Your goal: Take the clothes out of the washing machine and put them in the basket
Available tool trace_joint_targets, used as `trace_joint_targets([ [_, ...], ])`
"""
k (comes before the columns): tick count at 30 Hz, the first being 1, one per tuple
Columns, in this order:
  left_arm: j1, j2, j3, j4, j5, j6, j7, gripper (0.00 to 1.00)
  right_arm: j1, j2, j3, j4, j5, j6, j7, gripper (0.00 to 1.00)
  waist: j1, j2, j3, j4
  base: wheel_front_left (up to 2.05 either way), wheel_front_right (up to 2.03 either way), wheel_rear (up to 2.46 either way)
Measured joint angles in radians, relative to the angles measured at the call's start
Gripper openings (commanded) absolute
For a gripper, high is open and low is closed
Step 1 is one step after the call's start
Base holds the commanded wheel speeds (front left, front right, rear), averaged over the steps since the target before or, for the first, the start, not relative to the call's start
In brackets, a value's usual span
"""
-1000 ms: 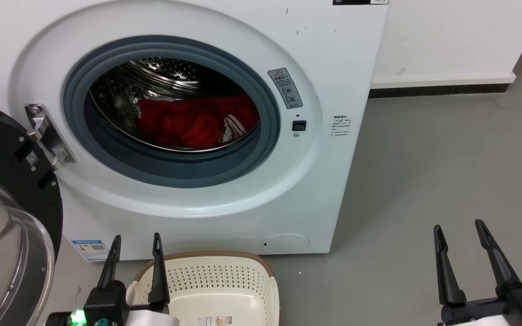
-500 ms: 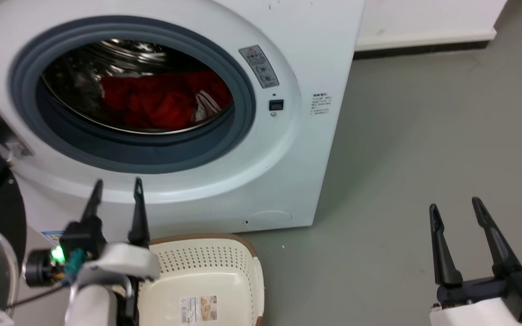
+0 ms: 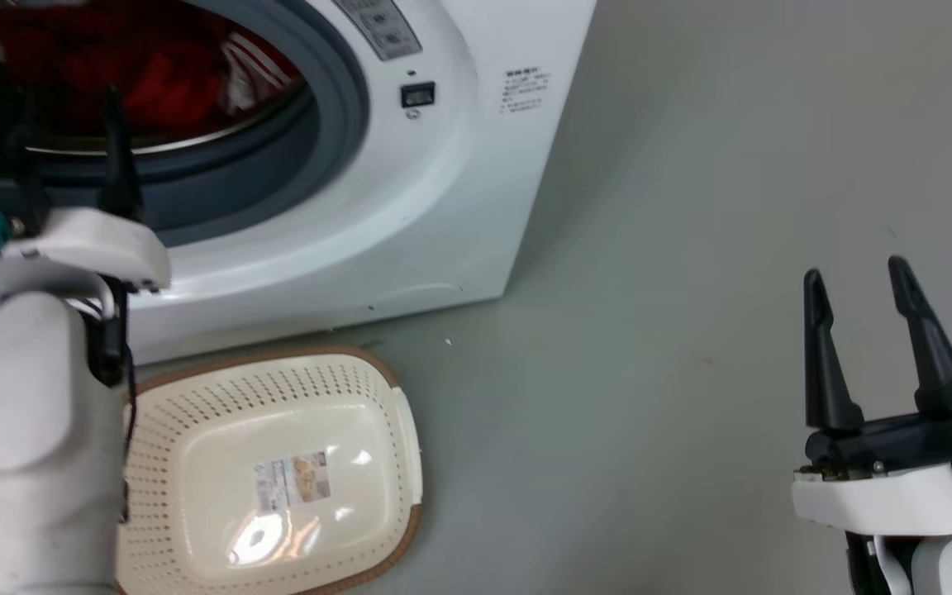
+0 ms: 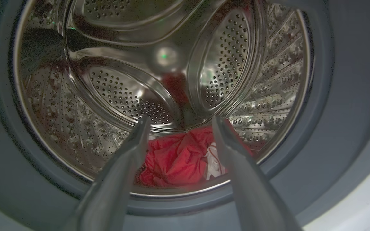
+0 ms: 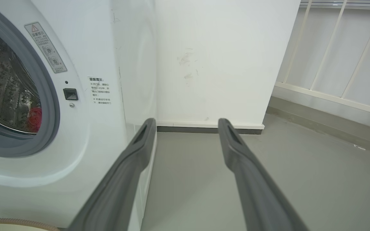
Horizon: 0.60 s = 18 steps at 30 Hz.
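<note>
Risk at the reach: the clothes (image 4: 175,160) lie low in the drum (image 4: 120,96) of the washing machine (image 3: 443,207), so a finger may be snagged on the grey seal (image 4: 320,128), or a thin fold pinched and dropped short of the basket (image 3: 278,357) below. The left gripper (image 4: 180,119) is held spread at the porthole, touching nothing; the right gripper (image 3: 854,270) is spread, empty, over the floor (image 3: 691,248).

1 washing machine (image 3: 443,207). 1 basket (image 3: 278,376), on the floor in front of the washing machine. Clothes (image 4: 175,160): 1 red heap inside the machine's drum (image 4: 226,64), garment count can't tell. 2 grippers, 2 fingers each: left gripper (image 4: 180,118) at the machine's porthole, right gripper (image 3: 854,270) off to the machine's right. 2 stickers on the machine front: warning sticker (image 5: 45,46), text sticker (image 5: 101,91). 1 paper label (image 3: 294,479) in the basket.
</note>
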Motion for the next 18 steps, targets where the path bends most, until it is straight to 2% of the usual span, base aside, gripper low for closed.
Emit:
trace_joint_targets([
  [6, -0.206, 0.106, -0.005, 0.155, 0.016, -0.022, 0.012, 1.0, -0.055, 0.0, -0.003, -0.01, 0.051, 0.0, 0.0, 1.0, 0.0001, 0.0, 0.115, -0.06, 0.0, 0.0, 0.0],
  [13, -0.423, 0.209, -0.045, 0.259, 0.04, -0.049, 0.137, 1.0, -0.099, 0.0, -0.013, -0.024, 0.103, 0.0, 0.0, 1.0, 0.0, 0.0, 0.237, -0.126, 0.0, 0.0, 0.0],
  [18, -0.562, 0.253, -0.09, 0.302, 0.062, -0.065, 0.275, 1.0, -0.127, 0.0, -0.014, -0.046, 0.132, 0.0, 0.0, 1.0, 0.0, 0.0, 0.323, -0.157, 0.0, 0.0, 0.0],
])
